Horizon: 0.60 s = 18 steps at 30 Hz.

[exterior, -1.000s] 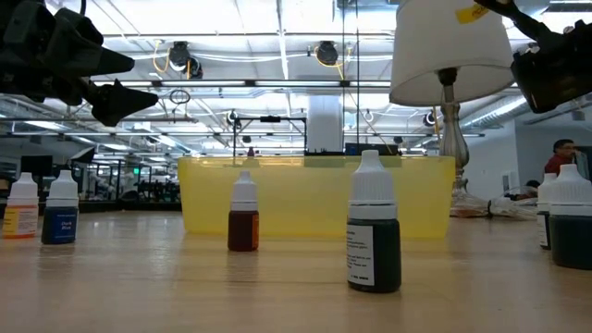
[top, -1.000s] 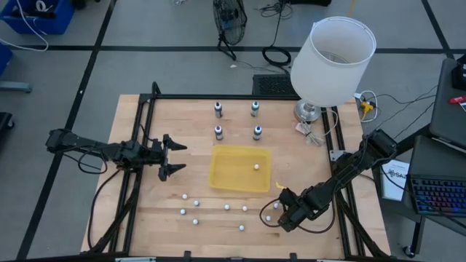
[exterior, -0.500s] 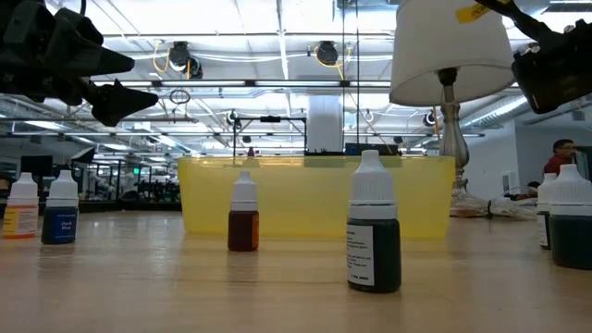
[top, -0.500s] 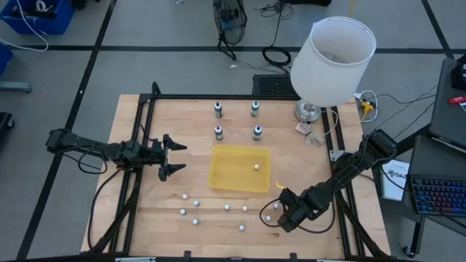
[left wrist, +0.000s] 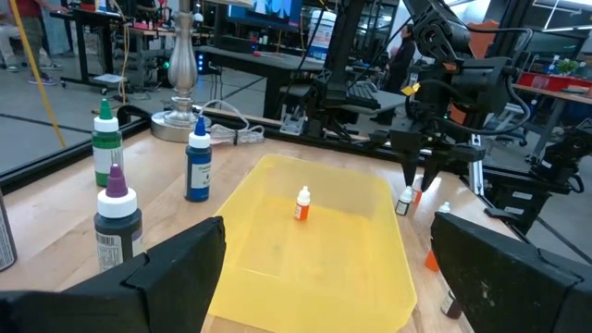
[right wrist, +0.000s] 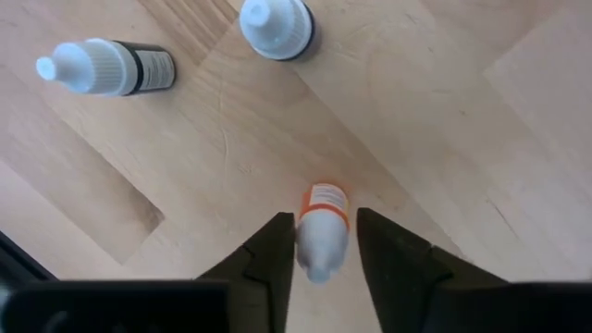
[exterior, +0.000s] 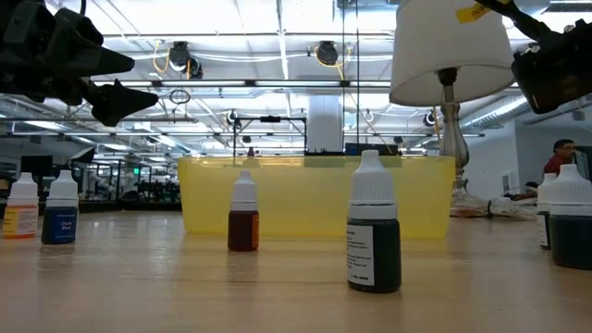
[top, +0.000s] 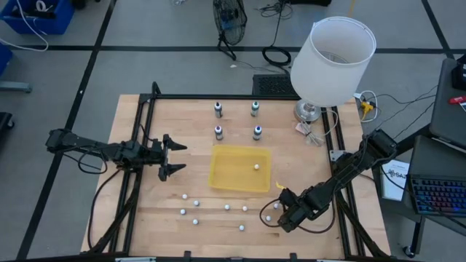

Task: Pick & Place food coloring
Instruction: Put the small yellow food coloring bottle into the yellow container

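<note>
Several small white-capped food coloring bottles (top: 227,207) stand upright on the near part of the wooden table. One more (top: 256,167) stands inside the yellow tray (top: 222,178) at the middle. My right gripper (top: 280,216) points steeply down at the near right, closing on a small orange-bodied bottle (right wrist: 323,231). Two other small bottles (right wrist: 277,22) (right wrist: 104,67) stand beyond it. My left gripper (top: 175,156) hovers level and open at the table's left, aimed at the tray (left wrist: 277,277), with nothing between its fingers. My right gripper has the orange bottle's white cap between its two fingers (right wrist: 275,252), one on each side. The fingers come from above, slanting steeply down. The bottle stands upright with its base on the table.
Four larger dropper bottles (top: 218,109) (top: 255,108) (top: 218,132) (top: 258,132) stand beyond the tray. A lamp with a white shade (top: 333,60) stands at the far right corner, cables beside its base. Bare wood lies between the tray and my left gripper.
</note>
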{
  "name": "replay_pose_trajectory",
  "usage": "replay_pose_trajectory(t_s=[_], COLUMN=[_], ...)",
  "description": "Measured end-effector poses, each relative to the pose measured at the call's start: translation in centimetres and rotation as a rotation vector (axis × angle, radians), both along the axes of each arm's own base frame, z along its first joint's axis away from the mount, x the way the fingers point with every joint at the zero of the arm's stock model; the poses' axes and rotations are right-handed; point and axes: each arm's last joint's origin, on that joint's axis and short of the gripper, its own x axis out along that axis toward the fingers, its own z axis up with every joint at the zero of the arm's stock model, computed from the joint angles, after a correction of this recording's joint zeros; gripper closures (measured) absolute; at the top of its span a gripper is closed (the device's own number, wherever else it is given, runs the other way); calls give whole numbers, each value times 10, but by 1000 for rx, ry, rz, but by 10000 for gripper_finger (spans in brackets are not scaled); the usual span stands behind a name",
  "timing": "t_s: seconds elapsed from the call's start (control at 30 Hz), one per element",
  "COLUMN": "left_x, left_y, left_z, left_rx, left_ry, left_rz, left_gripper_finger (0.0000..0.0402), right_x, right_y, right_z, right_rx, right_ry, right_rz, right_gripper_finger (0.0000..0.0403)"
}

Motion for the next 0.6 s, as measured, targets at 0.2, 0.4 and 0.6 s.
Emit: replay_pose_trajectory(t_s=[0.2,0.4,0.6], left_x=[0,0,0], left_y=[0,0,0], left_z=[0,0,0], left_rx=[0,0,0], left_ry=[0,0,0], left_rz=[0,0,0], left_gripper_finger=[23,23,23], right_x=[0,1,0], right_y=[0,-1,-4], right_z=[0,1,17], right_rx=[-2,-34,-79], right_ry=[-4,-33,-126], right_rz=[18,75,112], right_gripper_finger=[353,356,356])
